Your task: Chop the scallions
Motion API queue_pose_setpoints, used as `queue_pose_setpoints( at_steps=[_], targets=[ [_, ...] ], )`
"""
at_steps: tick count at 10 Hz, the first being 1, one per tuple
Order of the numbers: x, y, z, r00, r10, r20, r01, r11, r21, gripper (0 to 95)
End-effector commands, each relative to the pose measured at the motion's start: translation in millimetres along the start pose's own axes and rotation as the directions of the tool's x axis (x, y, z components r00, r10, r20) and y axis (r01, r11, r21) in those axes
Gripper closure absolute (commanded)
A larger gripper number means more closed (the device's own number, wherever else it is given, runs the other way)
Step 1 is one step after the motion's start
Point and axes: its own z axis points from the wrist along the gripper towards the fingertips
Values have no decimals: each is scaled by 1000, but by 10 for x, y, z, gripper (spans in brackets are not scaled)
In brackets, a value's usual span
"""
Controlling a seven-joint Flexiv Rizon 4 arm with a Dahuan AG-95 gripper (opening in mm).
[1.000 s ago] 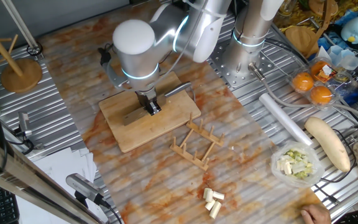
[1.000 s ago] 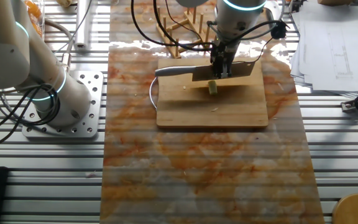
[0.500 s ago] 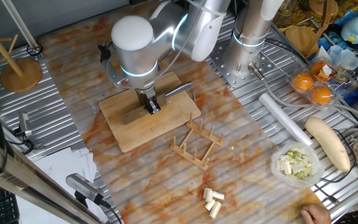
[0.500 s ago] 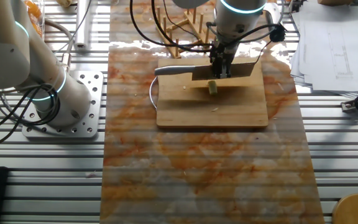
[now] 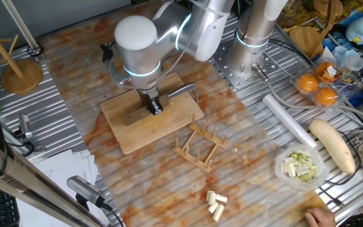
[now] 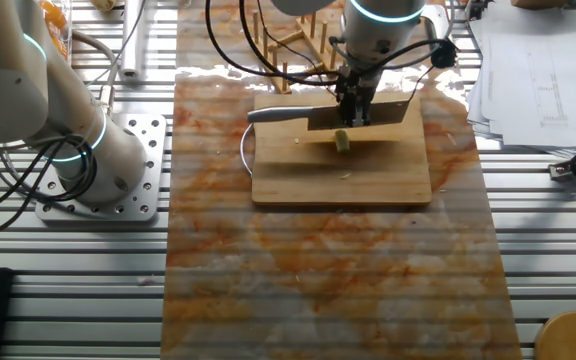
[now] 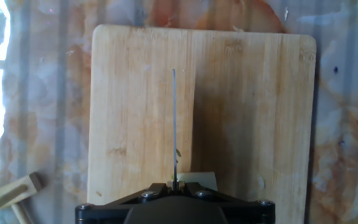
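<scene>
A short pale green scallion stub (image 6: 342, 141) lies on the wooden cutting board (image 6: 388, 180), under the edge of a knife blade (image 6: 373, 117). My gripper (image 6: 352, 112) is shut on the knife's spine, fingers pointing down, with the grey handle (image 6: 278, 113) sticking out to the left. In the one fixed view the gripper (image 5: 152, 107) stands over the board (image 5: 131, 135), and the scallion is hidden behind the blade (image 5: 136, 115). In the hand view the blade (image 7: 174, 124) shows as a thin line running up the board (image 7: 253, 112). A pale scallion end (image 7: 201, 179) peeks out beside my gripper (image 7: 174, 185).
A wooden rack (image 5: 199, 145) stands right beside the board. Pale cut stalk pieces (image 5: 215, 205) lie near the front edge. A bowl of chopped greens (image 5: 301, 165), a long cream root vegetable (image 5: 333, 145), a white roll (image 5: 287, 118) and oranges (image 5: 317, 88) sit to the right.
The hand with the knife has hardly moved. The scallion stub and the board have not moved.
</scene>
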Motion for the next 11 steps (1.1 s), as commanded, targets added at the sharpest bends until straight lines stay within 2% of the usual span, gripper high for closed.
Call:
queue_pose_setpoints(
  at_steps=[1,4,11],
  targets=[
    [-7,-9,0,1000,2,1,-2,1000,3,950],
    [-9,-98,-82,1000,-13,1,13,1000,-4,950],
    [-57,-91,4,1000,-11,3,11,1000,-10,950]
  ],
)
